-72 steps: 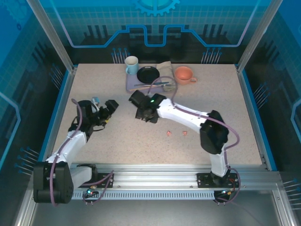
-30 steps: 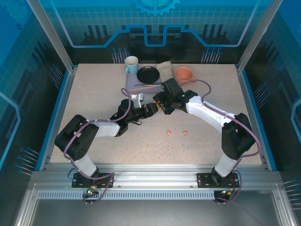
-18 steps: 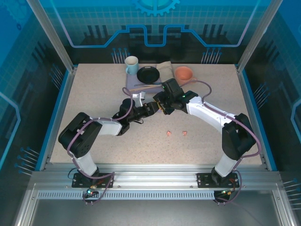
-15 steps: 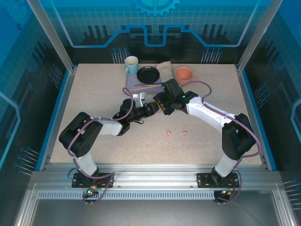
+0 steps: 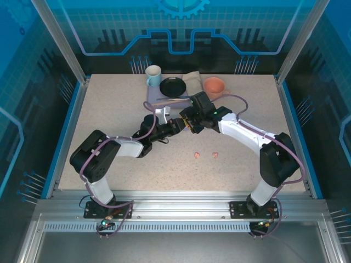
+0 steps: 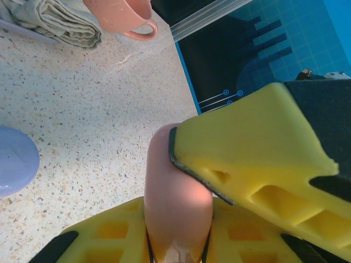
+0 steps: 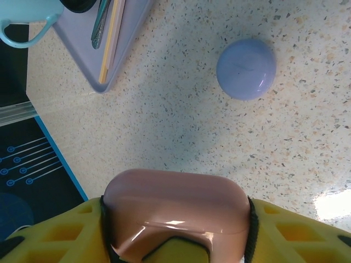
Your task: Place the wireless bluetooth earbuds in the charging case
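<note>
The speckled counter (image 5: 109, 109) carries everything, and the two arms reach in from its near edge and meet at the middle. At the far edge lies a lavender tray (image 7: 123, 41) with chopsticks and a metal utensil (image 7: 100, 24) on it. A folded grey-green cloth (image 5: 192, 80) lies on the right part of the tray. A black plate (image 5: 173, 86) sits on the tray, and a light-blue mug (image 5: 153, 75) stands at the tray's far left corner. A salmon cup (image 5: 214, 86) stands to the right of the cloth.

The right end effector (image 7: 175, 235) is pinching a pink charging case (image 7: 175, 203). Its yellow fingers (image 7: 60, 233) press against the case's two ends and hold it off the counter. The left end effector (image 6: 178, 189) is pressed together on the same pink case from the other side, one yellow finger (image 6: 247, 148) above and one below. The case's lid looks shut in both wrist views.

A lilac charging case (image 7: 245, 68), also shut, lies on the counter near the tray's near corner, apart from the held case.

Two salmon-pink earbuds (image 5: 196, 155) lie bare on the counter, side by side with a gap between them. They are on the near side of the end effectors and well apart from both cases.
</note>
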Robot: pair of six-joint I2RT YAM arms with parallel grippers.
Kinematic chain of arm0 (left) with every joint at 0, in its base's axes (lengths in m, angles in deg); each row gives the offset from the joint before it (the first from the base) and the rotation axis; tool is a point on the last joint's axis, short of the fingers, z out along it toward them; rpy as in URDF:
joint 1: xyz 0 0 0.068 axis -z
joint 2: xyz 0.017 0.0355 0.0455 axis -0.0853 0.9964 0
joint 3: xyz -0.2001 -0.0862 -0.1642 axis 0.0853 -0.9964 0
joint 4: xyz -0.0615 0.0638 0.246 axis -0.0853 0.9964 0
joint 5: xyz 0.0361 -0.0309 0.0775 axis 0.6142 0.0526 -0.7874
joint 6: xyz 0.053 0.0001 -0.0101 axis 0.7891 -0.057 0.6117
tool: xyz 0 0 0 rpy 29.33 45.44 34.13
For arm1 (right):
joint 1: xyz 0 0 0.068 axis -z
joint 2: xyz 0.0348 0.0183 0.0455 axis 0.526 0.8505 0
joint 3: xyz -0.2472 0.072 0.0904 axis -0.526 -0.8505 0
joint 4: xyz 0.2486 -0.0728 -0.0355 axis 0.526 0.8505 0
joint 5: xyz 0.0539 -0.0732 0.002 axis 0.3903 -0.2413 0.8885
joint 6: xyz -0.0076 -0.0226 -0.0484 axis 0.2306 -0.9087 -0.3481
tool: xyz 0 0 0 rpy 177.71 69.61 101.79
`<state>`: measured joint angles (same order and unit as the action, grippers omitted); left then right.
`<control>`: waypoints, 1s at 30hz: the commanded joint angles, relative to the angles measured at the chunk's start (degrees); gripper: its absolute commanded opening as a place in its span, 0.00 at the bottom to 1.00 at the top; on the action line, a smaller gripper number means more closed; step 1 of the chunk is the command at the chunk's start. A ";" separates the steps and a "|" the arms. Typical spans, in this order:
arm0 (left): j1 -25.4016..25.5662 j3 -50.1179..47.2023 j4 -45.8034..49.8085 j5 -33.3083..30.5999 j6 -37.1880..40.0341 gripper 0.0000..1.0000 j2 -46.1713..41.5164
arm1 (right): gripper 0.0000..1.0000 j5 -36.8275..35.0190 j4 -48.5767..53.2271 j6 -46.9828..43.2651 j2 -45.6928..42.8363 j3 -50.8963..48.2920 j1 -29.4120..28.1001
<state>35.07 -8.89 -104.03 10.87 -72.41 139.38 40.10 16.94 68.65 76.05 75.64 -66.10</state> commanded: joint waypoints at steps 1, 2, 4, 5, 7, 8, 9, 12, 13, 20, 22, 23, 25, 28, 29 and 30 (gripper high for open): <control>0.14 1.49 -0.57 -1.87 0.42 0.08 0.26 | 0.55 1.70 -0.75 -0.06 -2.79 -0.14 0.75; 0.06 1.55 -0.09 -1.91 0.48 0.08 0.06 | 0.64 1.47 -0.90 -0.51 -3.22 -0.15 1.10; 0.06 1.57 1.07 -1.65 0.60 0.08 -0.41 | 0.74 1.30 -1.04 -2.30 -4.48 -0.10 2.33; 0.11 1.61 1.99 -1.30 1.07 0.08 -0.89 | 0.77 1.60 -0.68 -3.40 -5.29 -0.05 3.41; -0.02 1.86 4.64 -0.24 2.34 0.08 -2.07 | 0.80 1.95 -0.20 -6.98 -7.54 -0.55 5.47; -0.16 2.05 6.84 0.29 3.34 0.08 -3.04 | 0.81 2.49 0.44 -9.70 -8.87 -0.85 6.87; -0.36 2.19 8.64 0.94 4.27 0.08 -3.96 | 0.82 2.82 1.16 -12.11 -9.95 -1.34 7.95; -1.58 3.52 15.45 5.80 8.45 0.08 -7.04 | 0.85 6.42 -2.00 -22.17 -13.52 -5.10 12.32; -2.24 4.28 18.54 7.96 10.11 0.08 -8.07 | 0.85 9.87 -4.52 -26.04 -14.01 -6.69 14.06; -6.99 9.41 34.99 23.02 19.66 0.08 -13.56 | 0.82 30.01 -17.55 -52.49 -15.47 -14.63 16.27; -7.70 11.18 39.06 25.25 21.66 0.08 -14.03 | 0.81 32.53 -20.29 -53.95 -16.17 -16.64 16.18; -7.88 12.13 40.64 26.39 22.43 0.07 -14.23 | 0.81 33.53 -21.89 -53.99 -16.42 -17.56 16.05; -7.94 13.53 43.25 28.10 23.81 0.06 -14.25 | 0.80 34.97 -23.61 -54.12 -16.34 -18.53 15.37; -7.98 15.14 45.69 29.10 24.74 0.05 -13.98 | 0.79 35.99 -25.53 -54.69 -15.60 -18.97 13.85; -7.95 15.49 46.12 29.29 24.95 0.05 -13.74 | 0.79 35.86 -25.96 -54.77 -15.45 -18.99 13.27; -7.96 15.73 46.42 29.34 25.00 0.05 -13.67 | 0.79 35.84 -26.36 -54.87 -15.31 -19.03 12.82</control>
<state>27.33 4.62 -62.44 36.36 -50.59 126.30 72.38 -4.33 16.87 61.41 57.11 -51.64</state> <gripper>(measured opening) 0.230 0.789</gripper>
